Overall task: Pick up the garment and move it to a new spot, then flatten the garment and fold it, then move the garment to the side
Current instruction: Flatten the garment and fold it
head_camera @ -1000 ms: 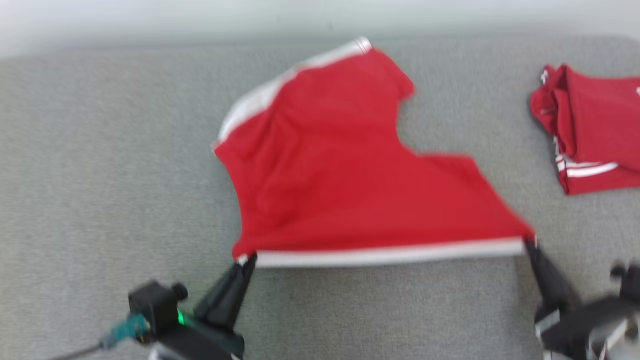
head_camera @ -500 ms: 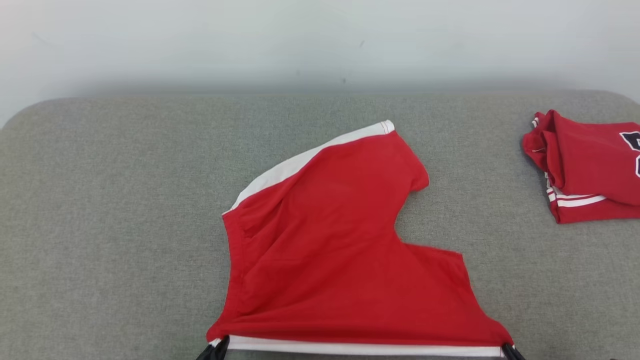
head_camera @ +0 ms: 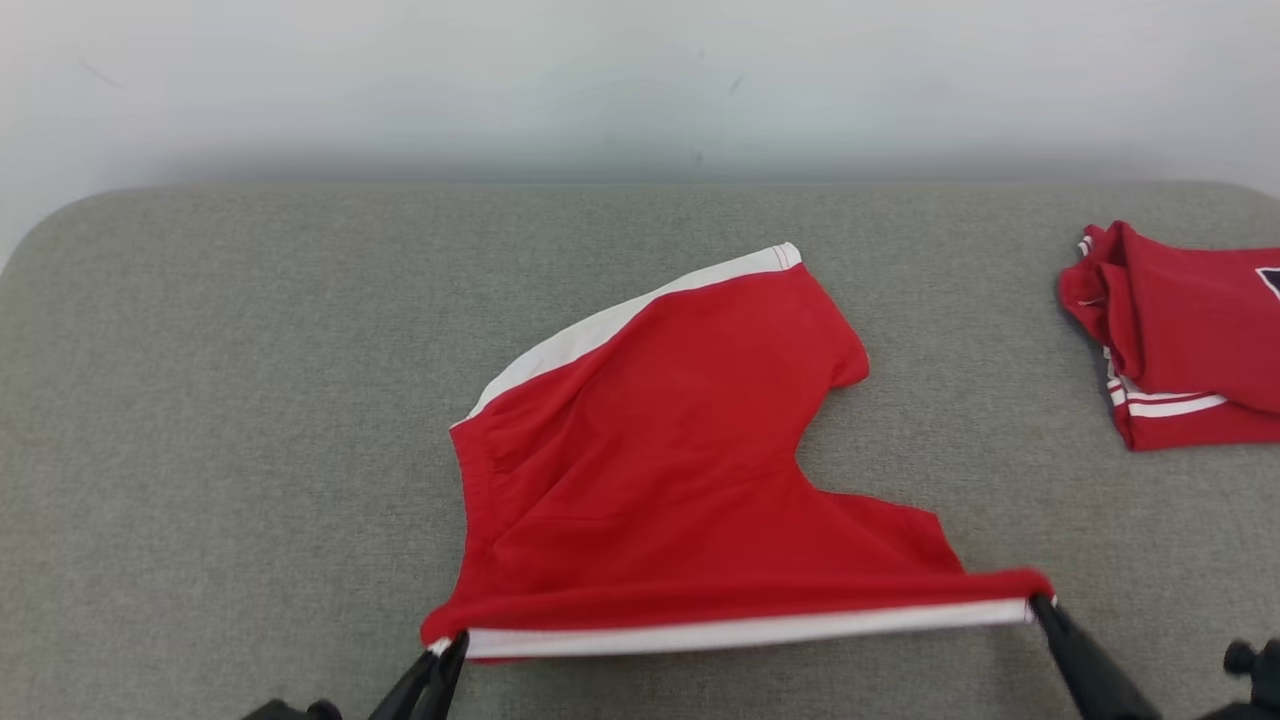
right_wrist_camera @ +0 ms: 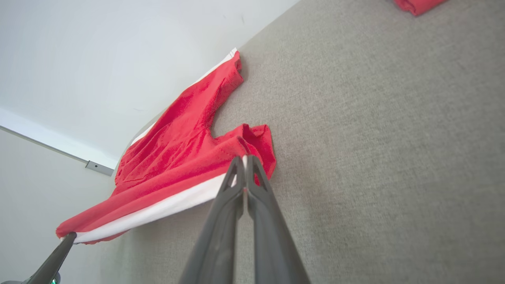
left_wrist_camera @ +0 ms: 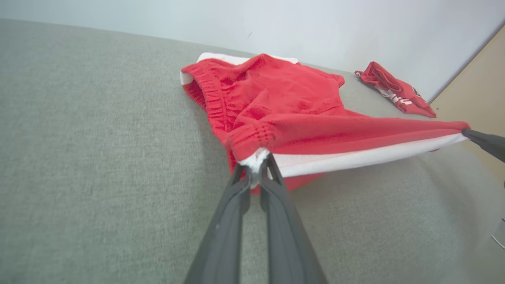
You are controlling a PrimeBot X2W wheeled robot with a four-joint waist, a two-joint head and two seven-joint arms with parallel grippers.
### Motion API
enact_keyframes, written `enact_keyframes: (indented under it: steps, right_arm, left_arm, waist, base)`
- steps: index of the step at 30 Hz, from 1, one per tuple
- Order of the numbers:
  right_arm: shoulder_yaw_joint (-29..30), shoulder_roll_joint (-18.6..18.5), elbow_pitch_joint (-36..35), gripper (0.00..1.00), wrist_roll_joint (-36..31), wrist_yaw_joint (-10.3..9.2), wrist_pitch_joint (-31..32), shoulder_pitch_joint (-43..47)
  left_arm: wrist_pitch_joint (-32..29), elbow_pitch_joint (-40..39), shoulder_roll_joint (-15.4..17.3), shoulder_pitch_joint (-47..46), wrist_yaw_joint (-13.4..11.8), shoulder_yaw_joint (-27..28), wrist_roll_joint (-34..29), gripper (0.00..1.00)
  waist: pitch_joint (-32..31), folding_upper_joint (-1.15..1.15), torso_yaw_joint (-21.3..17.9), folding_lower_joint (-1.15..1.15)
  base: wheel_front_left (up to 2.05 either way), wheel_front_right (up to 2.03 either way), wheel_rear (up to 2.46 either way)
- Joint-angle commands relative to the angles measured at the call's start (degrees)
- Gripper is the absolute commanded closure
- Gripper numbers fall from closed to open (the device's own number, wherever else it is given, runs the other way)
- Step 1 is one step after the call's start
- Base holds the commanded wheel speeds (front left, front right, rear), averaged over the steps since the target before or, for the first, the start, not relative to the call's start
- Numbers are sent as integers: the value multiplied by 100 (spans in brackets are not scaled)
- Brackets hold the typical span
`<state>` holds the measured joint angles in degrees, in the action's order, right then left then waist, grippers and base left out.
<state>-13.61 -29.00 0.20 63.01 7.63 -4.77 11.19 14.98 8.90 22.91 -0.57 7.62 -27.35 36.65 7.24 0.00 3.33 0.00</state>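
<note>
Across middle of grey table (head_camera: 200, 450), red shorts (head_camera: 650, 470) lie half spread. Left gripper (head_camera: 452, 645), right gripper (head_camera: 1040, 603): fingers (left_wrist_camera: 232, 205) clamped shut on white-striped edge, stretching it taut. Flattening under way, by look; folding, shifting aside left.

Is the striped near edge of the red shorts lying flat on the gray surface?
No, that edge of the red shorts hangs taut above the gray surface, between the left gripper and right gripper.

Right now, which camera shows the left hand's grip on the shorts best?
Left wrist view: the left hand pinches the red shorts' white-striped corner close up, shut on cloth. Head view catches its fingertips at the bottom edge; right wrist view shows that hand small, lower left.
</note>
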Motion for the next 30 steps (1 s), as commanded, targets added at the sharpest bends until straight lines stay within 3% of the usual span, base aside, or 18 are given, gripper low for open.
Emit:
enact_keyframes:
  steps: [1,10,14,20,30]
  right_arm:
    - [151,-22,-39,100,-32,-27,47,-160]
    - [574,-33,-6,100,-353,-23,941,-1749]
    - [581,112,743,100,-698,-23,1486,-3143]
    - [276,308,1845,100,-1190,-23,1890,-4729]
    - [-228,685,3762,100,-1854,-23,1736,-6557]
  left_arm:
    - [24,-69,50,-118,-26,78,-111,100]
    - [20,-275,255,-1289,-22,-267,-155,100]
    - [20,125,354,-2172,-22,-568,69,100]
    - [20,762,223,-3155,-21,-897,400,100]
    - [20,1533,23,-4269,-21,-1336,731,100]
  waist:
    - [17,0,45,0]
    - [317,0,365,0]
    - [678,0,500,0]
    - [1110,0,667,0]
    - [1665,0,858,0]
  base:
    - [0,0,0]
    - [0,0,0]
    - [0,0,0]
    - [0,0,0]
    - [0,0,0]
